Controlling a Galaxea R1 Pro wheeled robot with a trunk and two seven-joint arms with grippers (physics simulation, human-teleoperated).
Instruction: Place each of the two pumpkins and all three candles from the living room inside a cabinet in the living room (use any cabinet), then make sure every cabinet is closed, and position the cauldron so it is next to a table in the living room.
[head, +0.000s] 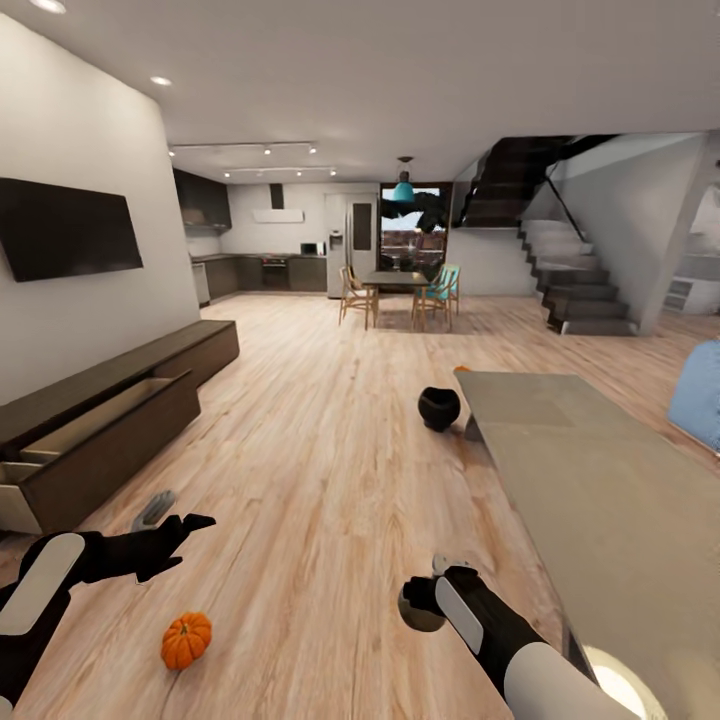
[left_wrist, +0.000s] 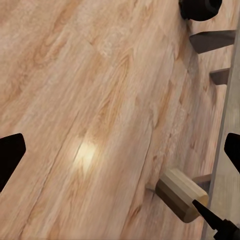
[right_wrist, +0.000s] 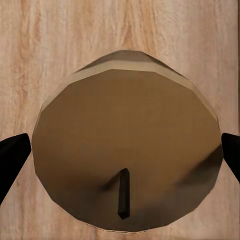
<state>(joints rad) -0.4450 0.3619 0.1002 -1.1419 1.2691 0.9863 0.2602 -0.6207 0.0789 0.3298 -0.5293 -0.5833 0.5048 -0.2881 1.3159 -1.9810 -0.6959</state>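
Lying pumpkin (head: 186, 640) (stem sideways)

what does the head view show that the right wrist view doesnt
Head view alone: a pumpkin on the floor near the left end effector, the long cabinet with an open drawer, a black cauldron beside the grey table. Right wrist view alone: a close look down onto a candle and its wick, between the open fingers. Both share the wooden floor and the right end effector.
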